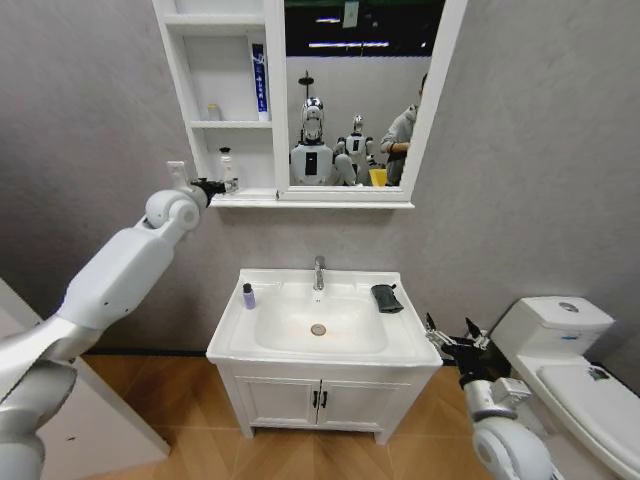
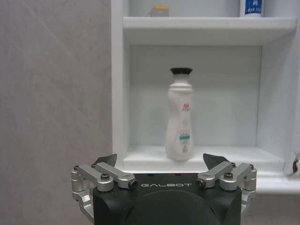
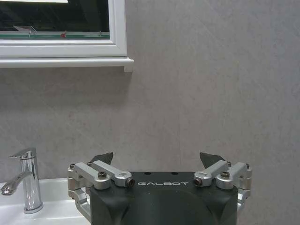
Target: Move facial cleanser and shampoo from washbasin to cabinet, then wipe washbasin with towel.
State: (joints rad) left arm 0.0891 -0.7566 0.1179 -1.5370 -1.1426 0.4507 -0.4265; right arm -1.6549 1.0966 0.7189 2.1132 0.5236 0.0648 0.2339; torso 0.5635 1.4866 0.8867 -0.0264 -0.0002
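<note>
**White bottle on shelf, left claw spread before it**

Above the left claw rises the cabinet; far below it sits the washbasin. The white bottle stands upright on the lowest shelf, just ahead of the claw, untouched. The towel lies near the open, empty right claw.

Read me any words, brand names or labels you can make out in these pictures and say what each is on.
"GALBOT": on the body of the left claw.
"GALBOT": on the body of the right claw.
White bottle on the cabinet shelf: red and green label print, too small to read.
Blue-and-white tube on the shelf above: print too blurred.
</note>
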